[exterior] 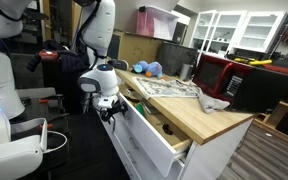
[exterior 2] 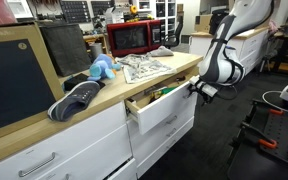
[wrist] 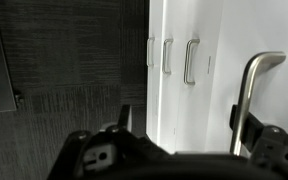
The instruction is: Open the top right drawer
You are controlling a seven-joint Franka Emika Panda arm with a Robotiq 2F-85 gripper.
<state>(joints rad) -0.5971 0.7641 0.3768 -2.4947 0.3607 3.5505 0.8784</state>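
The top right drawer (exterior: pixel 156 138) stands pulled well out from under the wooden countertop, and small items show in its pale inner box (exterior 2: pixel 156 97). My gripper (exterior: pixel 110 106) hangs at the outer end of the white drawer front (exterior 2: pixel 170 113). In the wrist view my gripper (wrist: pixel 181 118) is open, its dark fingers wide apart over the white front (wrist: pixel 189 105). The slim metal handle (wrist: pixel 254 88) runs just inside the right-hand finger (wrist: pixel 237 120). I cannot tell whether that finger touches it.
On the countertop (exterior: pixel 199 115) lie a grey cloth (exterior: pixel 212 101), papers (exterior 2: pixel 144 68), a blue soft toy (exterior 2: pixel 102 68) and a dark shoe (exterior 2: pixel 76 100). A red microwave (exterior 2: pixel 134 37) stands behind. More white fronts with handles (wrist: pixel 189 60) lie ahead. A black stand (exterior 2: pixel 262 135) occupies the floor.
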